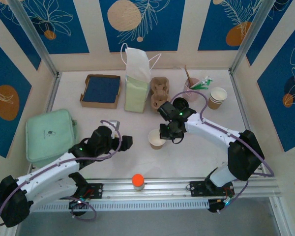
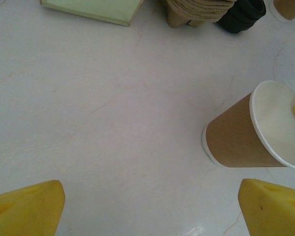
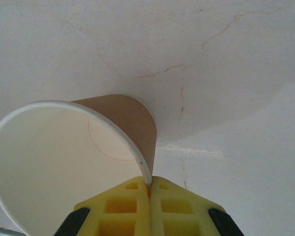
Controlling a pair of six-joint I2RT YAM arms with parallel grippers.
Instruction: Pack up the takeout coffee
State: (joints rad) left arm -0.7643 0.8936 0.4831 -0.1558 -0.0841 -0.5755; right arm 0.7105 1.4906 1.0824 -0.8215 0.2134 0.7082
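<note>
A brown paper coffee cup point(image 1: 156, 139) with a white inside stands open-topped at mid table. My right gripper point(image 1: 166, 132) is shut on its rim. In the right wrist view the yellow fingers pinch the cup point(image 3: 78, 162) wall at the right gripper point(image 3: 150, 184), one inside and one outside. My left gripper point(image 1: 128, 141) hovers low just left of the cup, open and holding nothing. In the left wrist view the cup point(image 2: 236, 135) lies ahead to the right of the left gripper point(image 2: 152, 196). Whether the cup's base touches the table I cannot tell.
A light green paper bag point(image 1: 136, 88) stands at the back, with a cardboard cup carrier point(image 1: 160, 96) beside it. Further right are a pink cup of stirrers point(image 1: 191, 87) and stacked cups point(image 1: 217, 97). A brown tray point(image 1: 102, 90), green pouch point(image 1: 50, 133) and orange-capped bottle point(image 1: 137, 182) lie left and near.
</note>
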